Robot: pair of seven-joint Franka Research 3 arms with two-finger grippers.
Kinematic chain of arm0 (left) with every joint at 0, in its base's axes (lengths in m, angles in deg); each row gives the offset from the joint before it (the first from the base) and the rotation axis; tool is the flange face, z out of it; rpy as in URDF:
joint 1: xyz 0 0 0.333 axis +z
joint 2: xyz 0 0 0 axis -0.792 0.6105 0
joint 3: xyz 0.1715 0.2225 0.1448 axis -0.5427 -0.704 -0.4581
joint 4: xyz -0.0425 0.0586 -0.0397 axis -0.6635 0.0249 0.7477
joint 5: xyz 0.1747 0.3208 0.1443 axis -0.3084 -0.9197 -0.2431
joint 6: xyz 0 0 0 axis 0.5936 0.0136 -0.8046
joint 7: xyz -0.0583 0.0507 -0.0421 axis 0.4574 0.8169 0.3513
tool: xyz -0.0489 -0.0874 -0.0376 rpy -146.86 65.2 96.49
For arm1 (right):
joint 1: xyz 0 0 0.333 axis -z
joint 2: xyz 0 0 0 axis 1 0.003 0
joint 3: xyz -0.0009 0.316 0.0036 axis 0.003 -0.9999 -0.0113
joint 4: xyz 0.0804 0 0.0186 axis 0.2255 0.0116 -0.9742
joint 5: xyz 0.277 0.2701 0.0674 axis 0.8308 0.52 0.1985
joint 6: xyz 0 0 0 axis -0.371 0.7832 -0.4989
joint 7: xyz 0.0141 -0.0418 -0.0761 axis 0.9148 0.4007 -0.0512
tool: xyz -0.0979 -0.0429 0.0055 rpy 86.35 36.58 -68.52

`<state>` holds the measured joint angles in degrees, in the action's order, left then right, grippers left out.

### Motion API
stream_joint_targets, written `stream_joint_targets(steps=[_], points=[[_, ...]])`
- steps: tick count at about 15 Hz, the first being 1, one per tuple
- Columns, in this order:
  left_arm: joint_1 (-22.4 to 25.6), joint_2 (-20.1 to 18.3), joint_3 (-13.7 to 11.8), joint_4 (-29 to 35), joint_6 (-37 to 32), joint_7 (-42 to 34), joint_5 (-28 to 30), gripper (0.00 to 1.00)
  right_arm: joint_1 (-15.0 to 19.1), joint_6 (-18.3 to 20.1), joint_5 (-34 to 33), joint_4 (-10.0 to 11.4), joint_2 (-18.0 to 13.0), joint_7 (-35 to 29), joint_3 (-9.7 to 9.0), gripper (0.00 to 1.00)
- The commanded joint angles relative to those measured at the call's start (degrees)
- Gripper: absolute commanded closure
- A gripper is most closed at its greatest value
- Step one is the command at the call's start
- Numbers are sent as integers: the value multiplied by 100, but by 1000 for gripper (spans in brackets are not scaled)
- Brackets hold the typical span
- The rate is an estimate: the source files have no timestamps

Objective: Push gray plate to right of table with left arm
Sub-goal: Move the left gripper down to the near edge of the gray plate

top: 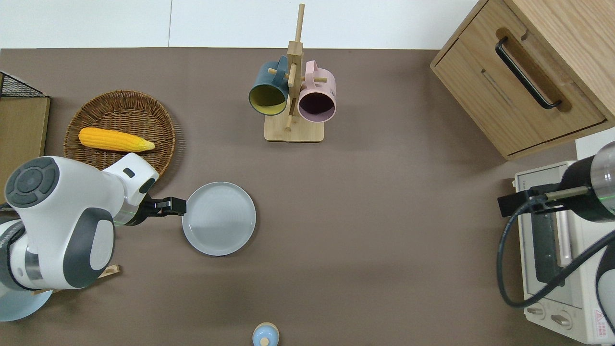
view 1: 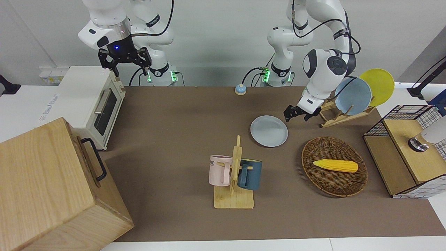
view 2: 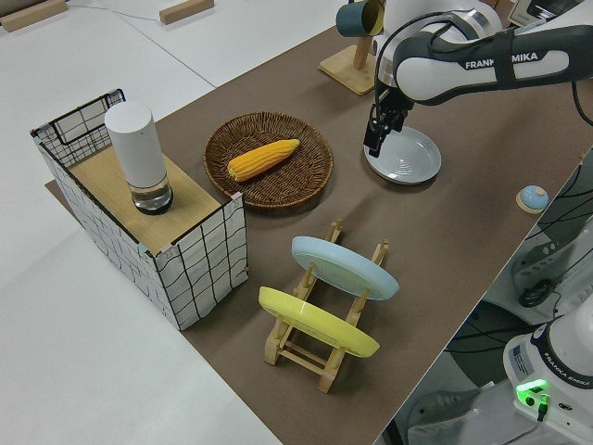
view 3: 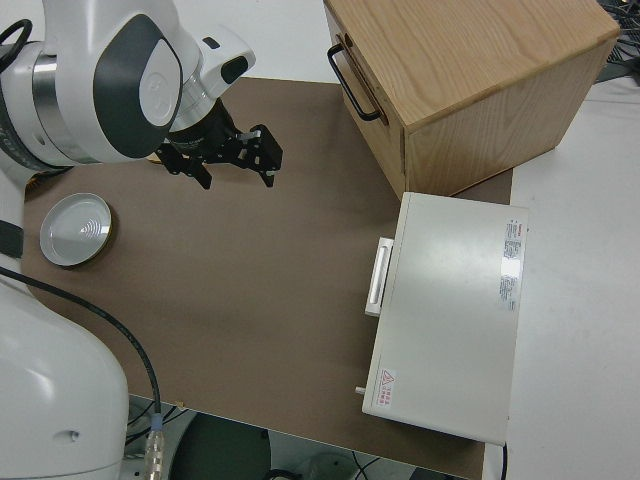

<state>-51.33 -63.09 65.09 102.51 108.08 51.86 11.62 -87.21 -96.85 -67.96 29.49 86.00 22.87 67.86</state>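
Observation:
The gray plate lies flat on the brown table, near the middle toward the left arm's end; it also shows in the overhead view and the left side view. My left gripper is open and still well above the table, short of the plate's rim on the side toward the left arm's end. My right gripper is open, empty and parked.
A wicker basket holding a corn cob sits close by, farther from the robots. A wooden rack holds a bluer plate and a yellow plate. A mug rack, a wooden cabinet and a toaster oven stand toward the right arm's end.

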Motion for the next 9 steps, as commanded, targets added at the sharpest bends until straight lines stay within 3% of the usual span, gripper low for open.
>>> stream_joint_targets(steps=[1, 6, 9], points=[[-34, 360, 8, 180, 575, 85, 67, 13, 46, 68, 5, 23, -60, 43, -30, 5], [-314, 606, 17, 365, 918, 85, 120, 88, 46, 68, 5, 23, -60, 43, -30, 5], [-456, 686, 17, 558, 1156, 94, 147, 220, 46, 68, -3, 23, -60, 43, -30, 5]])
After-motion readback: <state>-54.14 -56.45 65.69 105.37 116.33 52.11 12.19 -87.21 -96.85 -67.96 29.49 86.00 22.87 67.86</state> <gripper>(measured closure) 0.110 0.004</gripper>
